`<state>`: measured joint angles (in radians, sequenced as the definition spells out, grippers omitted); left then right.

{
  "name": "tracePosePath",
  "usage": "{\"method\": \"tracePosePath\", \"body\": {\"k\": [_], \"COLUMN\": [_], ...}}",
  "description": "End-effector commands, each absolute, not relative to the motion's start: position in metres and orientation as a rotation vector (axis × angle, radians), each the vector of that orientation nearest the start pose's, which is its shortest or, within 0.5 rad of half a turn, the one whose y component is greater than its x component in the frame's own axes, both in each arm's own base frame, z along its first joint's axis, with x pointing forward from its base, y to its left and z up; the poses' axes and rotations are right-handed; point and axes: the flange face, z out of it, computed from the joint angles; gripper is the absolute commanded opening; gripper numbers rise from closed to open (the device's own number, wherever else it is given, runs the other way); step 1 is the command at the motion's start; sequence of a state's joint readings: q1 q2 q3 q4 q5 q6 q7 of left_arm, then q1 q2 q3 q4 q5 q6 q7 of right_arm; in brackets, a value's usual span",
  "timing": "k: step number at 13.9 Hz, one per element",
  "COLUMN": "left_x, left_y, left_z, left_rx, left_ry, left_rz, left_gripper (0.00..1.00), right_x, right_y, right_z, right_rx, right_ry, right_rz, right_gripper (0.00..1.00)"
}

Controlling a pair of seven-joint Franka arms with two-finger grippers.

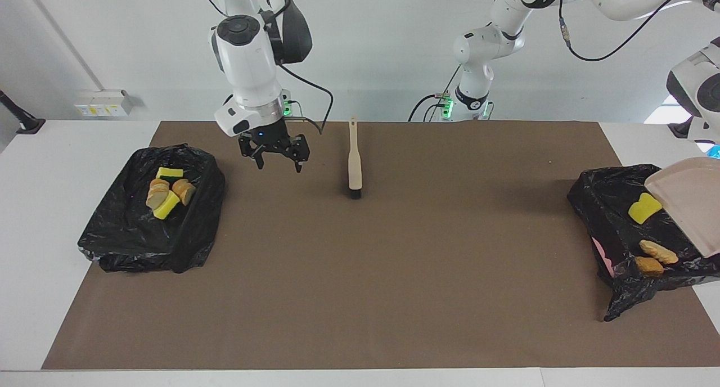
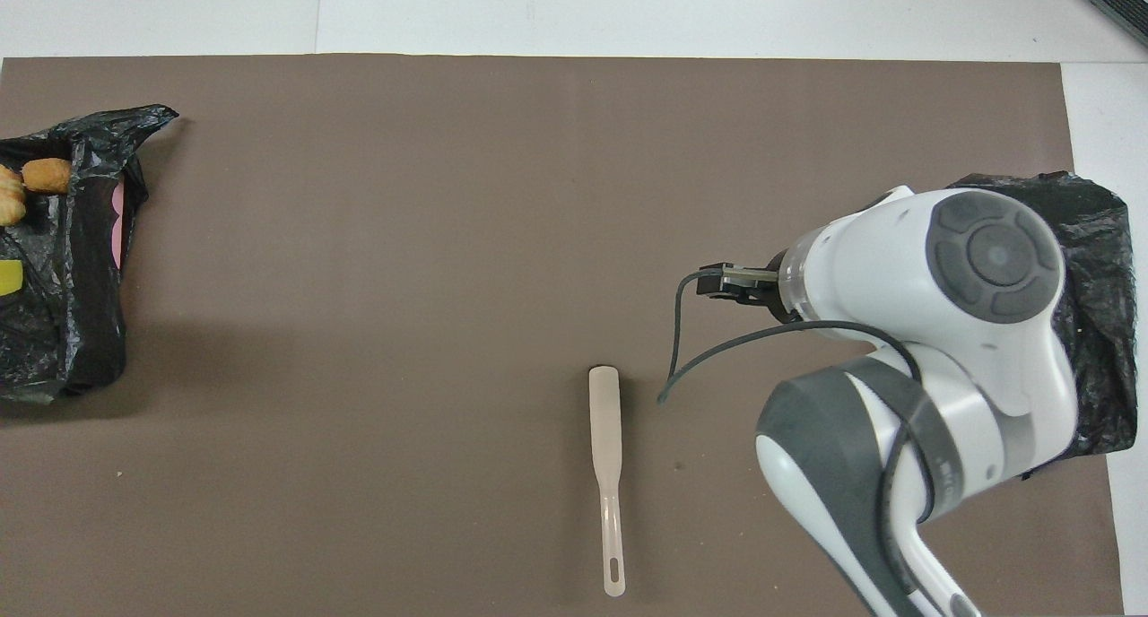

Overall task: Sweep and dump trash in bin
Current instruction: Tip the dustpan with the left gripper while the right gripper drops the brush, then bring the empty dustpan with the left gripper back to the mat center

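Brown matting covers the tabletop. Toward the left arm's end from the brush, the tilted dustpan tips trash into a bin. 2 bread pieces lie inside the bin. The left end effector, unseen, is judged to be pinching the dustpan. The right end effector hangs spread near the brush.

We read this as a robotics lab: two arms bolted at a white table, brown mat, bare walls.

White table covered by a broad brown paper mat. On the mat: a beige long-handled brush near the robots at centre, and a black-bagged bin at each end.
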<state>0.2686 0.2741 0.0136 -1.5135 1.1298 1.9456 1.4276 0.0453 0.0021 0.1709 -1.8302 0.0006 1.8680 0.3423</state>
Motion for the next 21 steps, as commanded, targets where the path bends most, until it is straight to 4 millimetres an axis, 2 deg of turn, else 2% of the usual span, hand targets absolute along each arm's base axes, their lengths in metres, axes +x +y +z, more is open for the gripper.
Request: {"method": "tracePosePath", "body": {"k": [1, 3, 5, 8, 11, 15, 17, 18, 19, 20, 21], "left_x": [0.616, 0.612, 0.609, 0.609, 0.605, 0.591, 0.586, 0.586, 0.586, 0.585, 0.582], "left_y": [0.232, 0.224, 0.202, 0.150, 0.133, 0.104, 0.088, 0.075, 0.060, 0.053, 0.049], "left_z": [0.578, 0.595, 0.603, 0.597, 0.581, 0.558, 0.545, 0.536, 0.528, 0.519, 0.517], "left_rx": [-1.548, -1.561, -1.639, -1.738, -1.951, -2.247, -2.421, -2.466, -2.490, -2.553, -2.632], "left_ry": [1.441, 1.435, 1.448, 1.510, 1.549, 1.438, 1.306, 1.262, 1.229, 1.154, 1.082], "left_rz": [0.897, 0.853, 0.790, 0.763, 0.640, 0.431, 0.346, 0.330, 0.322, 0.297, 0.254], "left_gripper": [0.00, 0.00, 0.00, 0.00, 0.00, 0.00, 0.00, 0.00, 0.00, 0.00, 0.00], "right_x": [0.557, 0.554, 0.549, 0.544, 0.538, 0.538, 0.538, 0.537, 0.530, 0.523, 0.520], "right_y": [0.083, 0.049, 0.031, -0.005, -0.031, -0.034, -0.028, -0.026, -0.020, -0.017, -0.020], "right_z": [0.546, 0.562, 0.571, 0.580, 0.586, 0.587, 0.589, 0.591, 0.601, 0.625, 0.638], "right_rx": [-3.182, -3.188, -3.189, -3.188, -3.178, -3.166, -3.162, -3.163, -3.176, -3.163, -3.160], "right_ry": [0.123, 0.116, 0.132, 0.133, -0.074, -0.028, 0.144, 0.152, 0.125, 0.124, 0.135], "right_rz": [-0.009, -0.028, -0.024, -0.033, -0.025, -0.029, -0.036, -0.041, -0.035, -0.063, -0.056], "right_gripper": [1.00, 1.00, 1.00, 1.00, 1.00, 1.00, 1.00, 1.00, 1.00, 1.00, 1.00]}}
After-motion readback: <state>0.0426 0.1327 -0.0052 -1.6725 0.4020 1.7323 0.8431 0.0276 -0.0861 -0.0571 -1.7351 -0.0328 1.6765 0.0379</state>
